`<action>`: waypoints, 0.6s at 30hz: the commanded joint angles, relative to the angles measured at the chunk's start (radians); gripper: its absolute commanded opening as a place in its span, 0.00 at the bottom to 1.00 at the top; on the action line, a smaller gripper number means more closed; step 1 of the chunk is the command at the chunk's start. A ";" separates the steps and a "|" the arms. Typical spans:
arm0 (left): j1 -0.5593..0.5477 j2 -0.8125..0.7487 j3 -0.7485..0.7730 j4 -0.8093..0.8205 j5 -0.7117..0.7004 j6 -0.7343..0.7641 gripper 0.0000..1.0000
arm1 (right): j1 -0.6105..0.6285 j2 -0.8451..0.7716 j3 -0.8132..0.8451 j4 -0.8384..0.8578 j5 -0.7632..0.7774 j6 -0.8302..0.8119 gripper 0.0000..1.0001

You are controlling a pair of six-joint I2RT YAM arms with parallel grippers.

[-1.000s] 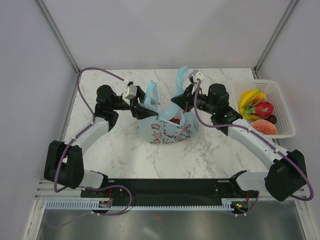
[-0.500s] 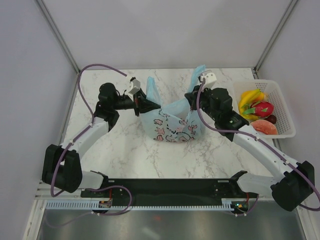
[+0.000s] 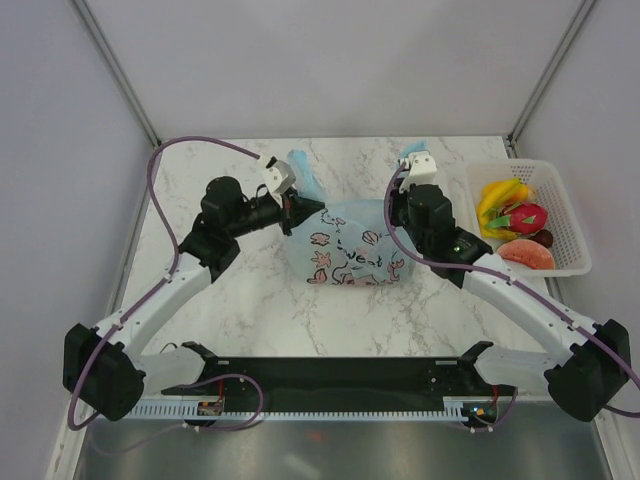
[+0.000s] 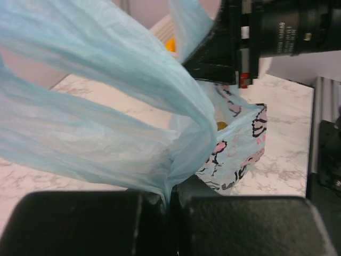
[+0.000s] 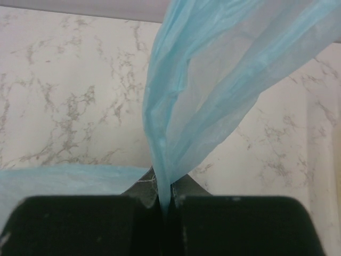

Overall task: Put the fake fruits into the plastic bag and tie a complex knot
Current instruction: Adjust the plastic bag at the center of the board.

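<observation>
bag (image 3: 345, 250) in left gripper (image 4: 169, 196), right gripper (image 5: 166, 200)

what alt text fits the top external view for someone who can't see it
Two robot arms stretch a light-blue plastic bag between them on a marble table, the left hand shut on its left handle and the right hand on its right. Fake fruits lie in a white mesh basket at the right edge.
</observation>
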 commanded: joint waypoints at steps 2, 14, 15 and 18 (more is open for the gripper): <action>0.004 -0.071 -0.027 -0.011 -0.257 0.031 0.02 | 0.001 -0.032 0.000 -0.044 0.235 0.035 0.00; 0.007 -0.082 -0.050 -0.013 -0.343 0.008 0.02 | -0.006 -0.045 -0.016 -0.012 0.113 0.018 0.00; 0.009 -0.094 -0.052 -0.014 -0.337 0.011 0.02 | -0.006 -0.048 -0.020 0.005 0.073 0.009 0.00; 0.007 -0.113 -0.055 -0.028 -0.244 0.047 0.02 | -0.006 -0.055 -0.027 0.038 -0.072 -0.028 0.00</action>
